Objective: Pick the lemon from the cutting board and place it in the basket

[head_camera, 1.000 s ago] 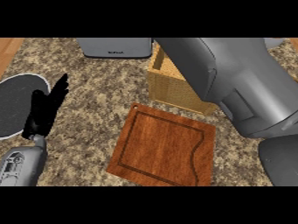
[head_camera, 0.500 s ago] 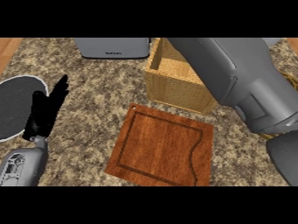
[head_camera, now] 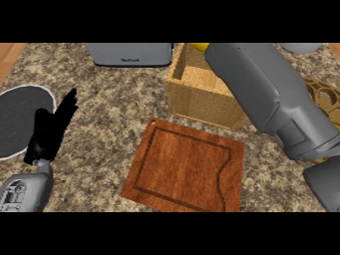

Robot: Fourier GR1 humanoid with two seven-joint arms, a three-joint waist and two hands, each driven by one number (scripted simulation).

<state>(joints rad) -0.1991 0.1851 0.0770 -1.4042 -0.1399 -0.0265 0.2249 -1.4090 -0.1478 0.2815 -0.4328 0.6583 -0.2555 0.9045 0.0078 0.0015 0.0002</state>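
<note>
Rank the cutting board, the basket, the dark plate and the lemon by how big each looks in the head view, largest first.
1. cutting board
2. basket and dark plate: unsure, since the right forearm covers part of the basket and the picture's edge cuts the plate
3. lemon, only a yellow sliver showing at the basket's far rim

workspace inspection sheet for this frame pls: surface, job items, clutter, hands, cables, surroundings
Surface: speckled granite counter.
Job's things: cutting board bare, no lemon on it; wicker basket behind it, partly hidden by the right forearm; a yellow bit, likely the lemon, shows at the basket's far rim beside the forearm.
Clutter: dark plate at left; grey appliance at the far edge; brown lattice object at right.
Hands: left hand open, fingers up, resting over the plate's edge; right hand not visible past the forearm.
Cables: nothing seen.
Surroundings: wood strips at both far corners.
</note>
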